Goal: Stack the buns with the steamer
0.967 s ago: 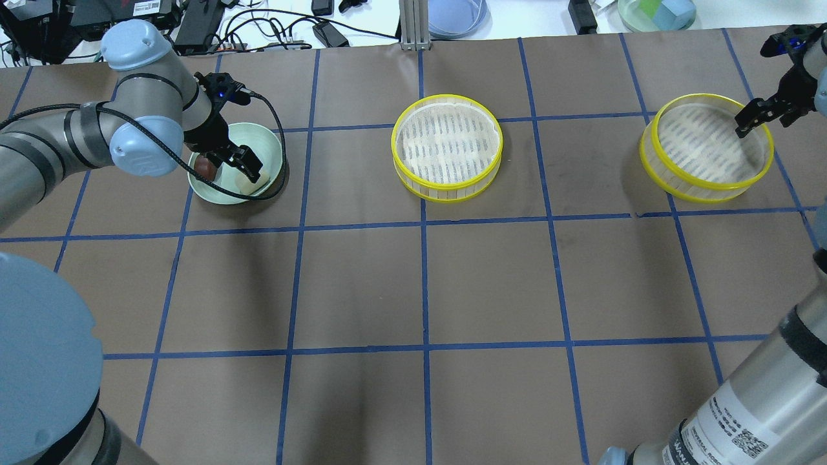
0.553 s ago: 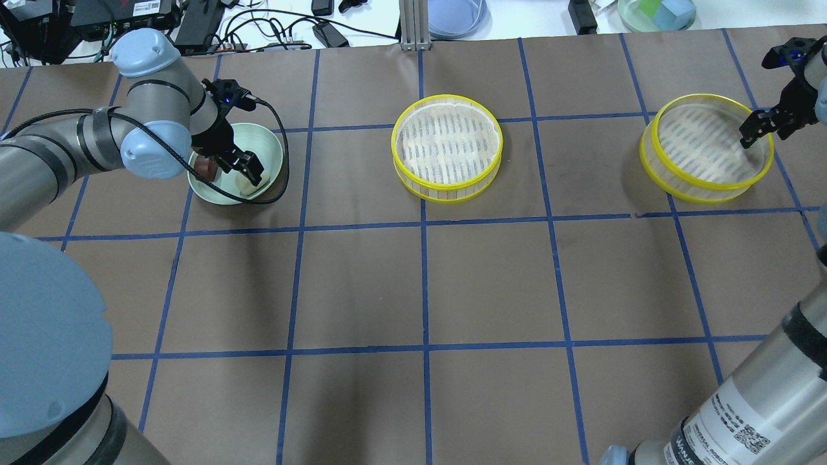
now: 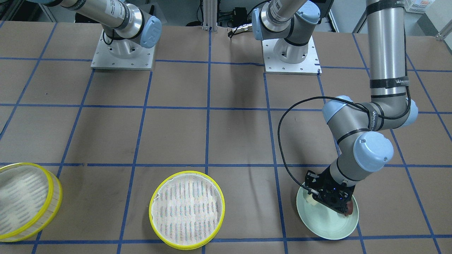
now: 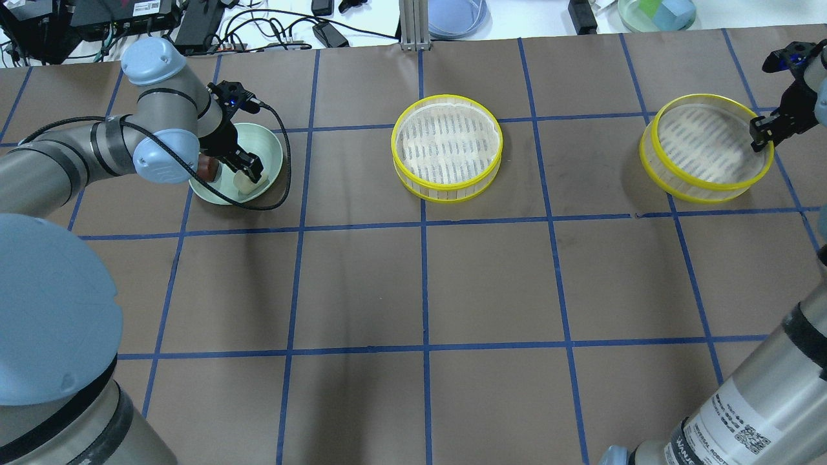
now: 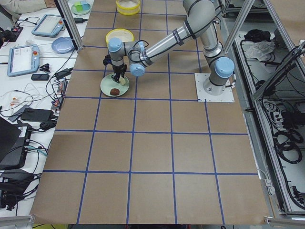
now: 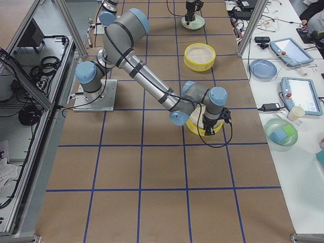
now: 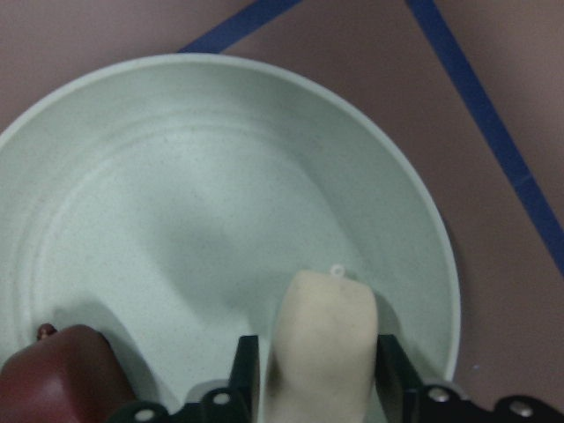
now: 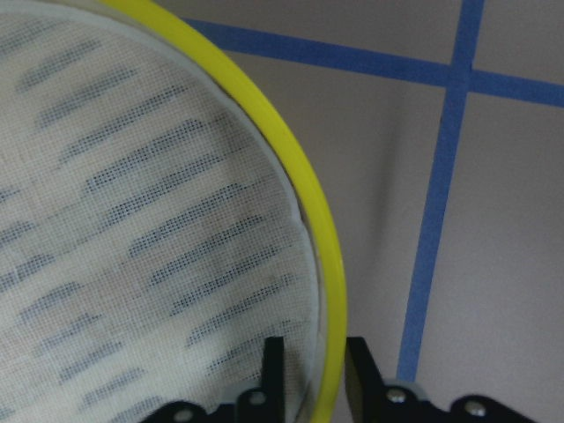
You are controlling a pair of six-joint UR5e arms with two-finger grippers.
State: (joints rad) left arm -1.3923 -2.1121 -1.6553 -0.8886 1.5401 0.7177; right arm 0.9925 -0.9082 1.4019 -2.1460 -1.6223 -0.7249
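Two buns lie in a pale green plate [image 4: 274, 150] at the left: a cream-white bun [image 4: 249, 185] and a reddish-brown bun [image 4: 208, 169]. My left gripper [image 4: 248, 174] is down in the plate, its fingers pressed on both sides of the cream-white bun [image 7: 322, 339]. The brown bun [image 7: 57, 374] lies beside it, apart from the fingers. One steamer tier [image 4: 447, 145] stands at mid table with nothing in it. The second tier [image 4: 701, 148] stands at the right. My right gripper [image 4: 757, 141] is closing over its yellow rim [image 8: 330, 264] at the right side.
The left arm's black cable [image 4: 282, 184] loops around the plate. Cables, a blue dish [image 4: 455, 16] and a bowl of blocks [image 4: 656, 13] lie beyond the table's far edge. The arm bases [image 3: 122, 53] sit at the robot's side.
My left gripper has dropped into the plate and closed on the cream-white bun. My right gripper has lowered over the far tier's rim and begun closing on it.
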